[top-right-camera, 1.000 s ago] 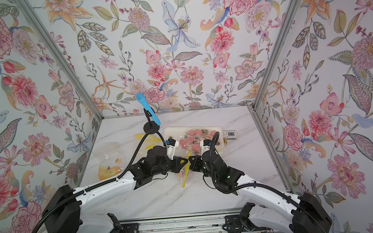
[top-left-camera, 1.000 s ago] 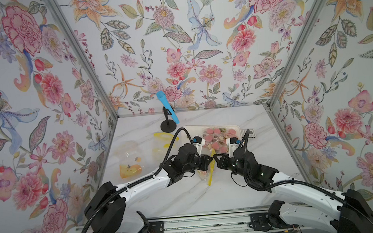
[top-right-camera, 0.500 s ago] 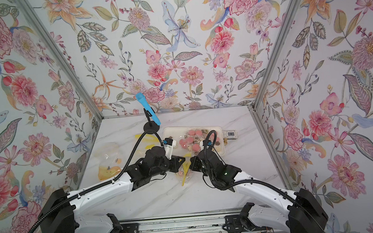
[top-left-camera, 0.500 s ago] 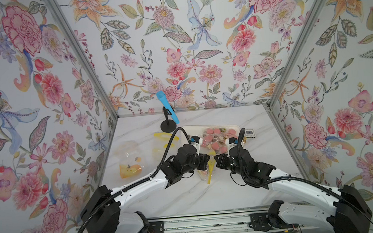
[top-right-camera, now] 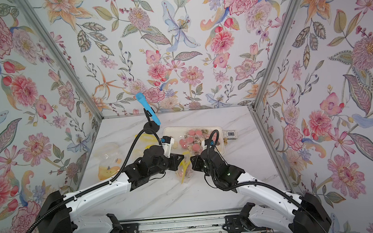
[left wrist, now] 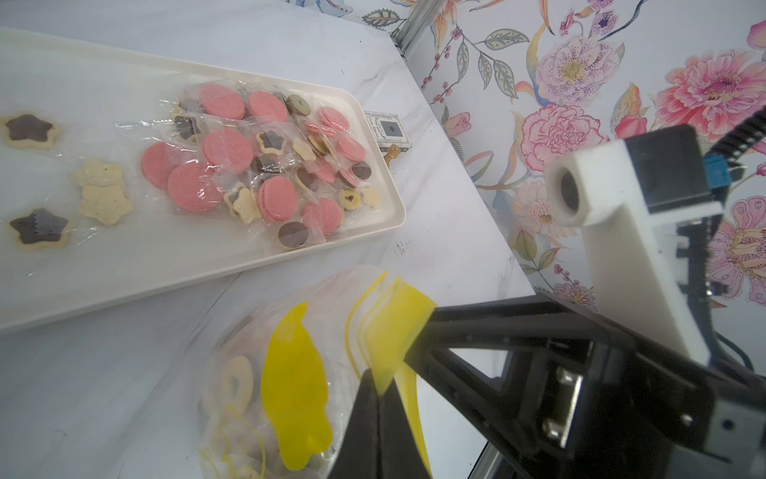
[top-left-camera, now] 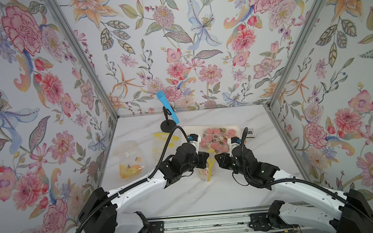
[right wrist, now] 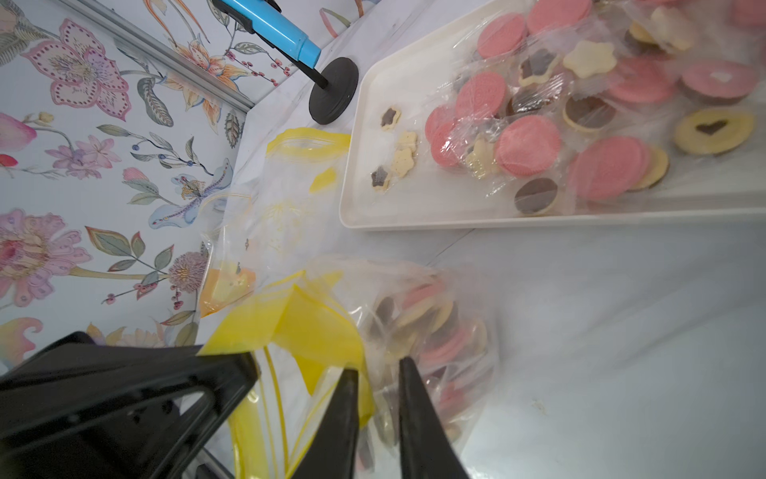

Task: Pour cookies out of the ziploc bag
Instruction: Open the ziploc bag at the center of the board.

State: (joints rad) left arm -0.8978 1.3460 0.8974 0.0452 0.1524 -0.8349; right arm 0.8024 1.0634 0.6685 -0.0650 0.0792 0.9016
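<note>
A clear ziploc bag (top-left-camera: 204, 172) with a yellow zip rim stands on the marble table between my two grippers, in front of the tray. Pink, brown and beige cookies (right wrist: 431, 331) still lie inside it. My left gripper (left wrist: 378, 379) is shut on the yellow rim. My right gripper (right wrist: 377, 367) is at the rim's other side, jaws slightly parted, with bag film between the fingers. Many wrapped cookies (top-left-camera: 214, 139) lie heaped in the cream tray (top-left-camera: 209, 125); a few star ones (left wrist: 99, 195) lie apart from the heap.
A blue microphone (top-left-camera: 168, 109) on a black stand sits behind the tray's left corner. Two other ziploc bags (top-left-camera: 165, 143) (top-left-camera: 129, 158) lie left of the tray. A small boxed device (top-left-camera: 250, 133) sits at the tray's right end. Floral walls close three sides.
My right gripper's jaws have parted from shut. My left gripper and the bag's rim have shifted slightly toward the tray.
</note>
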